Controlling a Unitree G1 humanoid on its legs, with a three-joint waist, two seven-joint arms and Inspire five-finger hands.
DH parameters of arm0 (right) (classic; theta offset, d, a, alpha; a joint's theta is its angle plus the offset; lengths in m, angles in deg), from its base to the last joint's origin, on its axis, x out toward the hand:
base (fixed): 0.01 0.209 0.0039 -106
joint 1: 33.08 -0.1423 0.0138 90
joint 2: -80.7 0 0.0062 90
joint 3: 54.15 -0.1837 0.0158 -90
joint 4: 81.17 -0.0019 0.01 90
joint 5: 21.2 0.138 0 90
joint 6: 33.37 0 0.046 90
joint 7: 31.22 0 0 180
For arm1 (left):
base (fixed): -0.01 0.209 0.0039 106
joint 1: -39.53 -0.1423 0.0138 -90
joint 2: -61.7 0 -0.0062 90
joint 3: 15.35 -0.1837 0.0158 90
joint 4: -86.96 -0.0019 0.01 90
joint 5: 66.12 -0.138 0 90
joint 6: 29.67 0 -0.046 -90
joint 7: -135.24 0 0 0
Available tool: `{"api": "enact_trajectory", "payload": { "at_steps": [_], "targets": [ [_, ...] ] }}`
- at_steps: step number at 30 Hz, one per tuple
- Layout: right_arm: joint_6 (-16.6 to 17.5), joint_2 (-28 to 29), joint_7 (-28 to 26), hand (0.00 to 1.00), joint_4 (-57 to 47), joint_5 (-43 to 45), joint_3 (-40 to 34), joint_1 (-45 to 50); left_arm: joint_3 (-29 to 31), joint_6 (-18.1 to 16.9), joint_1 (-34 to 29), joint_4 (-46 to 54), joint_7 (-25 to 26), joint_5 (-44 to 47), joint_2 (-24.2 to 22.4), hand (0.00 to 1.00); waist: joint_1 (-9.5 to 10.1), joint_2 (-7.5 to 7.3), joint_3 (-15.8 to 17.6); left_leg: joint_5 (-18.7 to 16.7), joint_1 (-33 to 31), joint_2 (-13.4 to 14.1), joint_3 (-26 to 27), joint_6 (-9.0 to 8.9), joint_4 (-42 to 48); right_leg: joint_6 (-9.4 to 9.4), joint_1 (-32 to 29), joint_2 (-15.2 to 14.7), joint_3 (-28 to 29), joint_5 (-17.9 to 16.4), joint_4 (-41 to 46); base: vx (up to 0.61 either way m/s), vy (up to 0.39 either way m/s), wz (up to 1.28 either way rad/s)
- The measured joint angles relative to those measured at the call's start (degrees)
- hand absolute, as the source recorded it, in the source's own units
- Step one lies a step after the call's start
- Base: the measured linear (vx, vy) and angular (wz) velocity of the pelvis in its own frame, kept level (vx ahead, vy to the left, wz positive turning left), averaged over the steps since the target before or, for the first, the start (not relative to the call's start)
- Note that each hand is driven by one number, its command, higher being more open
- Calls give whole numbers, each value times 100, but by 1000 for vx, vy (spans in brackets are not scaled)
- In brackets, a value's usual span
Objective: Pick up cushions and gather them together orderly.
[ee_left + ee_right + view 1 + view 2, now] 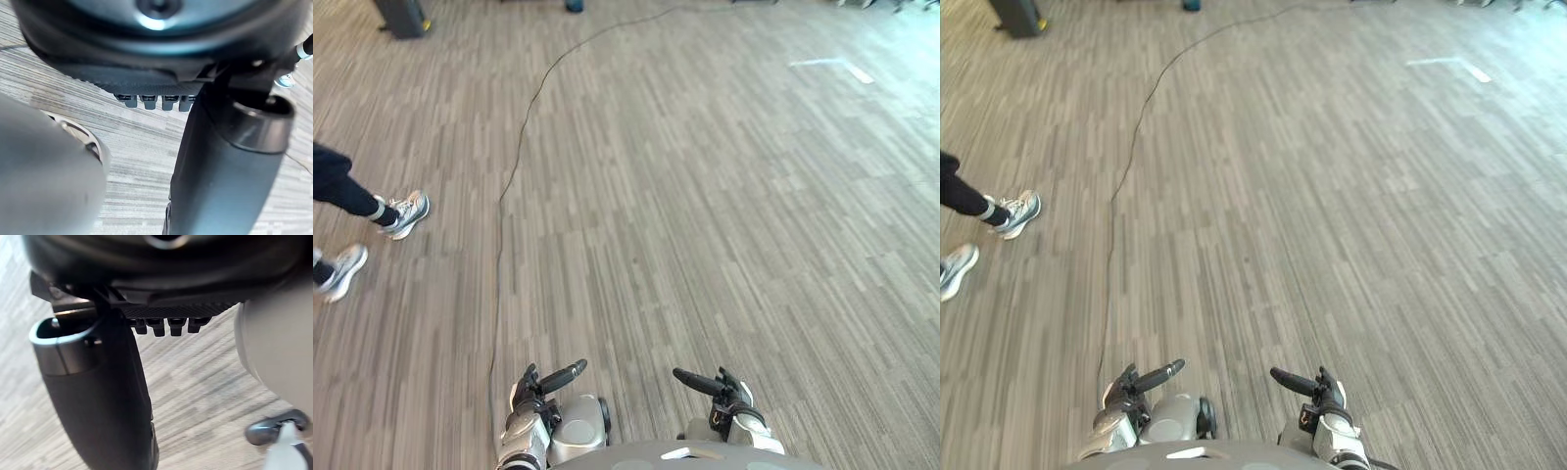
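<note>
Mostly floor point(705, 196): grey wood-grain planks, matte, laid in short staggered strips. Low at 6 o'clock sit the left hand point(548, 382) and right hand point(710, 384), wrists cut off by the frame edge. Their dark fingers are straight, tips pointing toward each other, well apart, nothing in either. Left wrist view: a blunt rounded thumb point(230, 171) beside a row of fingertips point(149, 101), finger lengths hidden behind the palm. At 9 o'clock, a person's 2 grey-white sneakers point(406, 213) and a dark trouser leg, body cut off. At 11 o'clock, a dark boxy base point(401, 15), top cropped; cannot tell what it is. At 1 o'clock, a pale tape mark point(832, 67) on the planks.
</note>
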Motion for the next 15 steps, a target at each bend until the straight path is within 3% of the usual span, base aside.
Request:
{"api": "enact_trajectory", "payload": {
  "at_steps": [2, 3, 4, 5, 6, 7, 8, 9, 10, 11, 12, 14, 15],
  "targets": [
    [55, 0, -15, 100, -198, -1, -4, 0, -85, 2, -46, -115, 8, -7, 48, 100, -95, 4, 7, -160, 572, 91, 230, -245, -321, -15, -542, 120, -690, -46, -1063, 381, -58, -39],
    [56, -2, -15, 100, -205, 0, -4, 0, -97, 4, -47, -124, 10, -9, 52, 100, -97, 5, 6, -166, 588, 93, 238, -253, -334, -17, -556, 124, -713, -42, -1117, 368, -56, -32],
    [79, -13, -17, 100, -205, -2, -12, -32, -142, 16, -42, -231, 17, -144, 69, 100, -134, 31, 2, -147, 875, 137, 400, -421, -600, -54, -734, 243, -1069, 12, -2040, 577, -87, -35],
    [81, -11, -22, 100, -203, -1, -19, -49, -176, 49, -55, -269, 22, -239, 69, 100, -185, 58, -1, -116, 1239, 125, 529, -622, -987, -253, -780, 427, -1330, 382, -3012, 619, -99, -34],
    [83, -11, -22, 100, -203, -1, -19, -49, -177, 49, -54, -275, 22, -242, 68, 100, -188, 63, 2, -117, 1257, 124, 531, -625, -1012, -301, -782, 438, -1335, 445, -3042, 818, -129, -12],
    [102, -14, -22, 100, -187, -11, -51, -48, -193, 58, -43, -368, 22, -313, 35, 100, -232, 107, -43, -68, 1542, 157, 515, -715, -1217, -959, -637, 563, -1346, 1007, -3153, 589, -101, -1],
    [95, -18, -19, 100, -143, -53, -140, -69, -195, 68, -13, -450, -6, -426, -67, 100, -229, 302, -89, 114, 1620, 328, 453, -876, -1226, -1086, -593, 694, -1422, 793, -3033, 864, -208, 6],
    [100, -14, -20, 100, -100, -61, -275, -88, -199, 67, 38, -445, -69, -495, -90, 100, -246, 335, -87, 364, 1605, 339, 283, -837, -1041, -1085, -533, 691, -1441, 577, -2899, 814, -257, 5],
    [-2, -36, -19, 100, -47, -86, -398, -101, -149, 67, 71, -409, -83, -572, -183, 100, -310, 477, -69, 953, 1099, 650, -342, -722, 470, -1067, -13, 895, -1446, 398, -3205, 782, -270, 6],
    [-15, -44, -19, 100, -41, -101, -396, -101, -140, 67, 62, -387, -82, -572, -194, 100, -312, 503, -75, 1112, 945, 716, -470, -686, 827, -1065, 102, 954, -1433, 391, -3309, 589, -212, -21],
    [-35, -52, -18, 100, -10, -122, -388, -101, -109, 56, 23, -298, -83, -573, -207, 100, -281, 586, -66, 1423, 414, 900, -845, -609, 2159, -1062, 509, 1170, -1317, 384, -3678, 540, -159, -48],
    [-62, -36, 2, 100, 72, -117, -359, -107, -91, 41, -10, -196, -79, -575, -245, 100, -222, 615, -33, 1381, -121, 1025, -1038, -639, 3346, -1071, 991, 1391, -1085, 379, -4057, 499, -97, -74],
    [-100, -20, 10, 100, 207, -111, -200, -135, -92, 45, -17, -98, -67, -557, -180, 100, -189, 532, 0, 1254, -677, 1061, -1051, -675, 3884, -1076, 1504, 1496, -778, 364, -4502, 353, -23, -78]
  ]
}}
